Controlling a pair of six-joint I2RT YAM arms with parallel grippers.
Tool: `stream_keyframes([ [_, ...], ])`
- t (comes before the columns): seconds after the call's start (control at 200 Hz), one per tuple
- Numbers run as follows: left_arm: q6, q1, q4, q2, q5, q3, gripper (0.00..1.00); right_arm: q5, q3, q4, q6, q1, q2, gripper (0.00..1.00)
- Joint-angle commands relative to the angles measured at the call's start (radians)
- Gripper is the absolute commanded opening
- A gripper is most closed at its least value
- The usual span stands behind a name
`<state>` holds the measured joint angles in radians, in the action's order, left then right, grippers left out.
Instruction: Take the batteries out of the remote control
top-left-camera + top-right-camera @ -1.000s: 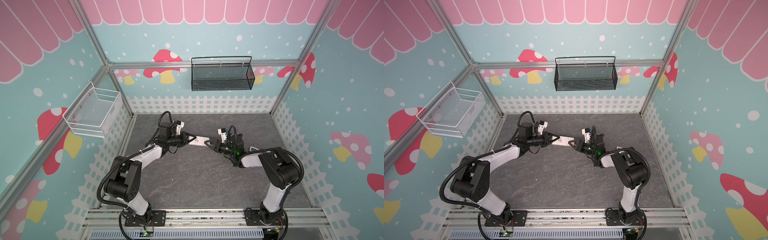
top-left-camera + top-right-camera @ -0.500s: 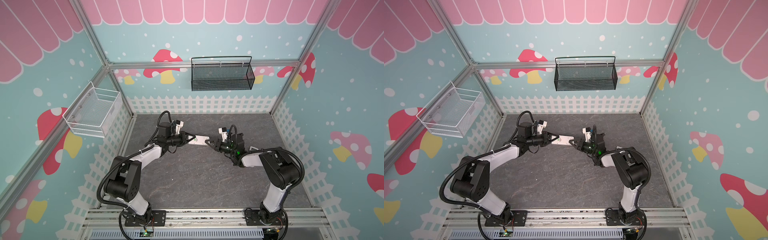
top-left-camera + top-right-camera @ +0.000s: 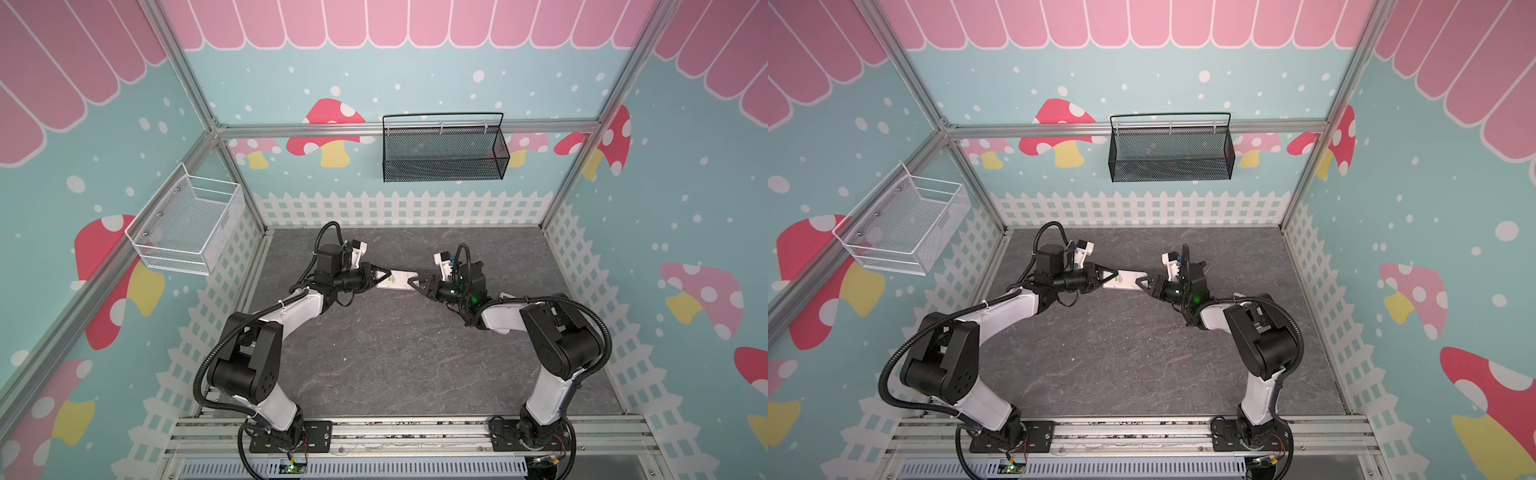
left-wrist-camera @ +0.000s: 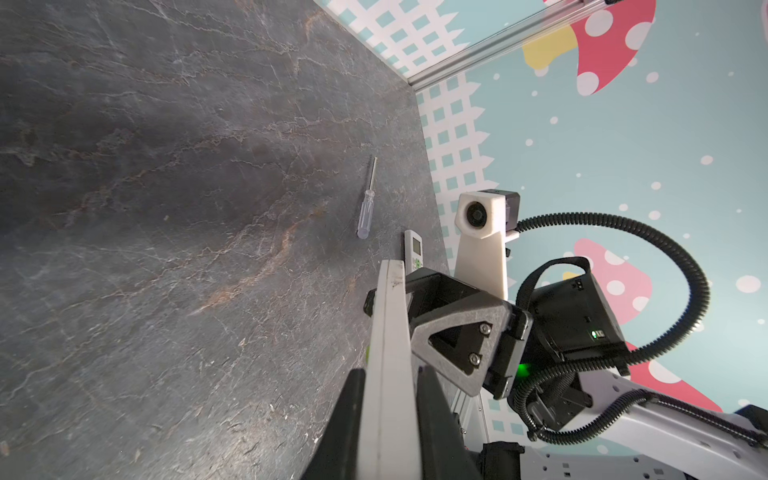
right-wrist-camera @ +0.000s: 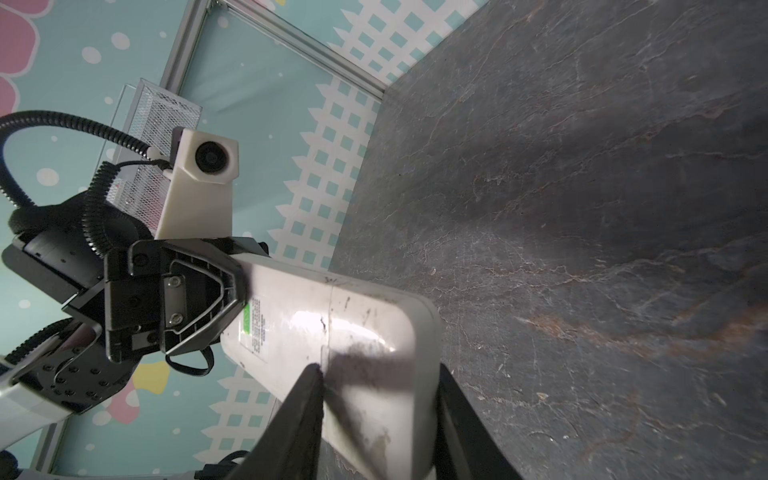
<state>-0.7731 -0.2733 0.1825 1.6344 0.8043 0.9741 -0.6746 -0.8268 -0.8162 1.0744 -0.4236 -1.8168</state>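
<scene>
Remote control (image 3: 397, 281) hangs well above the mat (image 3: 374, 353), a little past the middle, bridged between your two grippers. Its back cover looks closed, so the batteries are hidden.

Nearest you, both arms rise from the front rail (image 3: 395, 432), fold at the elbow and reach inward toward the far half. Your left gripper (image 3: 384, 277) has its jaws clamped across the thickness of one end. Your right gripper (image 3: 414, 285) straddles the other end, with one fingertip (image 5: 309, 386) on the back face by the cover seam. You cannot tell whether it is squeezing.

You have two remotes. The second remote (image 4: 414, 249) lies flat on the mat to the right, and one screwdriver (image 4: 366, 203) lies near it, not touching.

Farthest are two baskets, each showing bare mesh: a white wire basket (image 3: 187, 224) on the left wall and a black mesh basket (image 3: 442, 153) on the far wall.
</scene>
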Motion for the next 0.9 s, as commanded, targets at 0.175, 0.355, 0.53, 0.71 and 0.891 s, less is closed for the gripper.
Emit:
stream_keyframes([
  [0.175,-0.019,-0.06,0.067,-0.028,0.128,0.011,0.0,-0.004,-0.014,0.011,-0.059,-0.039,-0.024,0.2],
  [0.355,0.013,-0.049,-0.01,-0.039,0.107,0.029,0.0,0.02,0.046,0.035,-0.077,-0.002,0.028,0.17],
  [0.53,0.022,-0.043,-0.048,-0.041,0.087,0.035,0.0,0.024,0.063,0.089,-0.103,0.008,0.056,0.1],
  [0.71,0.022,-0.041,-0.032,-0.045,0.094,0.029,0.0,0.044,0.075,0.123,-0.131,0.017,0.084,0.1],
  [0.891,-0.025,-0.034,0.141,-0.051,0.202,-0.008,0.0,-0.093,0.07,0.038,-0.104,0.025,0.098,0.49],
])
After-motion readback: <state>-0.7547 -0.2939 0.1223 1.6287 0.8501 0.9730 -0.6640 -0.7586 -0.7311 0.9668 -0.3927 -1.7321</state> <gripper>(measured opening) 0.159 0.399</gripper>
